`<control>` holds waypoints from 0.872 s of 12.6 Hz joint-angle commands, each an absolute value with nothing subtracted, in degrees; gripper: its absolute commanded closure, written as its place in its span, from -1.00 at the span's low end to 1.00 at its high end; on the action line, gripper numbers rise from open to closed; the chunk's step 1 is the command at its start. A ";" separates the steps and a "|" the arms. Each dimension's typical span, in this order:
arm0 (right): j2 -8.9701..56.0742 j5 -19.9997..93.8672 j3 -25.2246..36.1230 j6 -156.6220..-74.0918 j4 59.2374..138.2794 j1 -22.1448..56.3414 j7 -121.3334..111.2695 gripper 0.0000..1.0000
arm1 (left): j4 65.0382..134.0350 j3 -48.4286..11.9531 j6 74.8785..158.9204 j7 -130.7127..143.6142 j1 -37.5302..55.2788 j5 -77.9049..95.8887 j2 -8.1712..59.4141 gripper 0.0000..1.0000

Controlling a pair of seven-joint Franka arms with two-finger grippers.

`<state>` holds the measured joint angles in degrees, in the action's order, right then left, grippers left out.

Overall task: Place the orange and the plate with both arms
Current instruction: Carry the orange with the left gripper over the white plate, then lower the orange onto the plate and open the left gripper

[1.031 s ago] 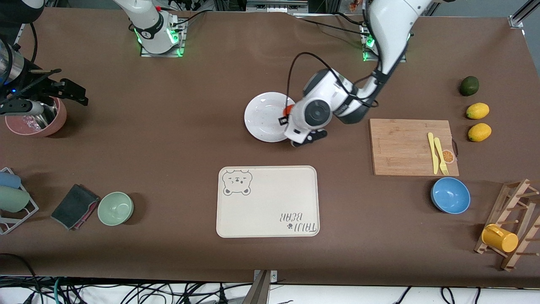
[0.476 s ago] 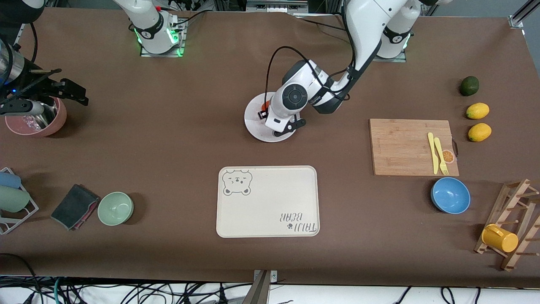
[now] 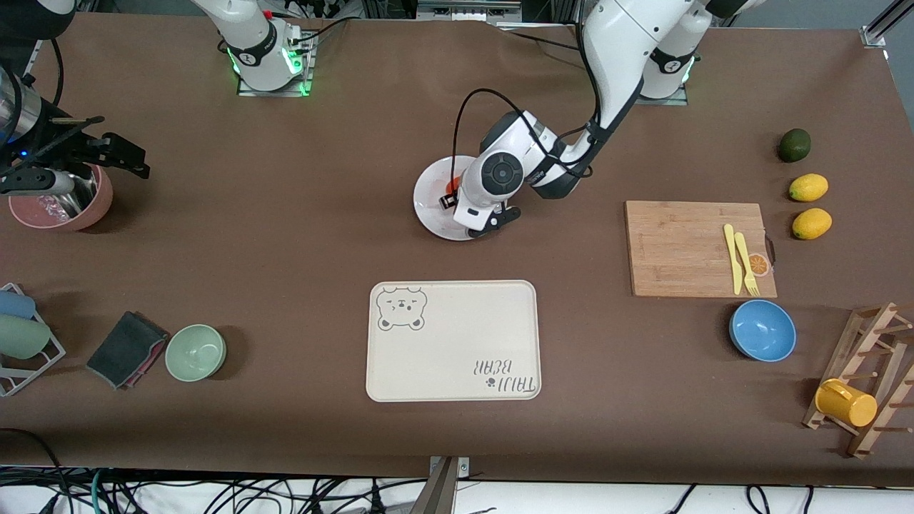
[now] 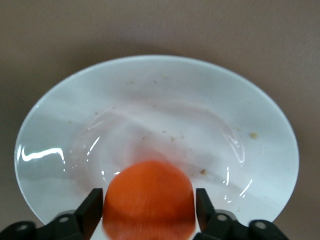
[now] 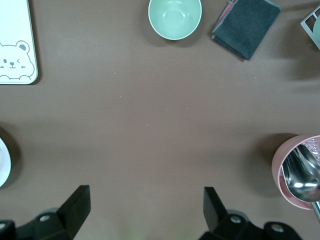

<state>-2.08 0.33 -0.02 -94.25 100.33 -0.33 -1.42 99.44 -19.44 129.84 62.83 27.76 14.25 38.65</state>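
The orange (image 4: pixel 148 200) sits between my left gripper's (image 4: pixel 149 210) fingers, low over the white plate (image 4: pixel 155 100). It is smeared while the fingers (image 4: pixel 93 205) and the plate are sharp. A thin gap shows on each side of it, so the jaws stand just open. In the front view the left gripper (image 3: pixel 477 214) is over the middle of the plate, and the orange (image 3: pixel 451 187) shows beside it. My right gripper (image 5: pixel 146 210) is open and empty, up over bare table at the right arm's end, and waits.
The cream bear-print tray (image 3: pixel 453 340) lies nearer the front camera than the plate. A wooden board (image 3: pixel 698 248) with yellow cutlery, a blue bowl (image 3: pixel 762 330), two lemons and an avocado lie toward the left arm's end. A green bowl (image 3: pixel 196 352), a cloth and a pink bowl (image 3: pixel 63 201) lie toward the right arm's end.
My left gripper carried the orange from beside the plate to over it, then shifted slightly back toward the left arm's end. The orange now moves between the fingers. The right arm has not moved.
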 commanded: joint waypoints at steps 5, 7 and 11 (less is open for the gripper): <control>-2.46 0.97 0.26 -93.69 100.20 -0.09 -1.67 -1.00 | 84.83 -18.28 105.96 62.14 16.91 15.12 36.12 -1.00; -2.46 0.97 0.26 -93.69 100.20 -0.09 -1.67 -1.00 | 84.38 -18.28 102.49 54.81 9.79 14.68 35.86 -1.00; -2.46 1.05 0.35 -93.69 100.20 -0.09 -2.11 -1.00 | 83.50 -18.37 98.01 36.01 0.55 -1.02 34.72 -1.00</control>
<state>-2.08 0.33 -0.01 -94.23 100.33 -0.32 -1.42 84.06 -17.71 100.93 43.50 2.76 4.71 35.63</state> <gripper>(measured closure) 0.000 0.000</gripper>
